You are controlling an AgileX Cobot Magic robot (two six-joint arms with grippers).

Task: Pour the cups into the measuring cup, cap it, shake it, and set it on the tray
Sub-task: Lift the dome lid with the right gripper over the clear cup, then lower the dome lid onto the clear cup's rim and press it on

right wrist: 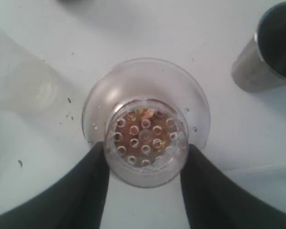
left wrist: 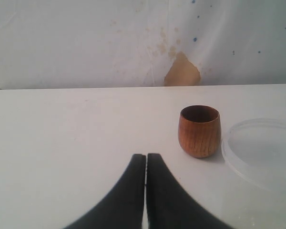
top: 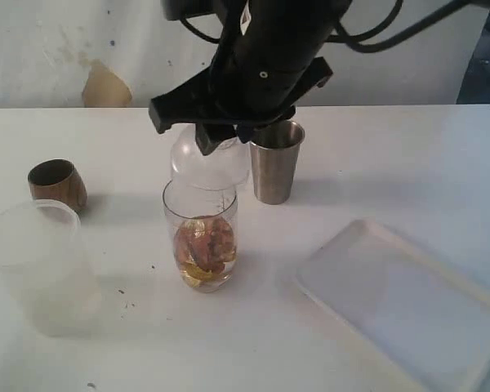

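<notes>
While the right fingers [right wrist: 83, 191] clasp the clear domed lid [right wrist: 145, 138] from either side of its narrow perforated top, they stand only partly spread, with the lid filling the gap between them. Directly beneath these fingers the measuring cup [top: 200, 237] stands upright on the white tabletop [top: 392, 163]. Its printed scale faces the exterior camera, and brown and yellow contents [top: 204, 253] sit in its lower half. The lid's wide edge hangs right at the cup's mouth. Whether it touches the rim or sits a shade above it cannot be told. Through the holes in the lid the same brown contents show from above.

A steel cup [top: 276, 159] stands upright just beside the right fingers, on their far side from the exterior camera and apart from the measuring cup. The tray [top: 400, 302] lies flat on the tabletop well apart from the right fingers, to the right in the exterior view and nearer that camera.

The left fingers [left wrist: 133, 191] are pressed together, tip against tip, with nothing between them. Ahead of them and off to one side the wooden cup [left wrist: 199, 131] stands upright, clear of their tips. The frosted cup [left wrist: 262, 148] stands just beyond it on the same side, close to the wooden cup. Both cups stand well apart from the right fingers.
</notes>
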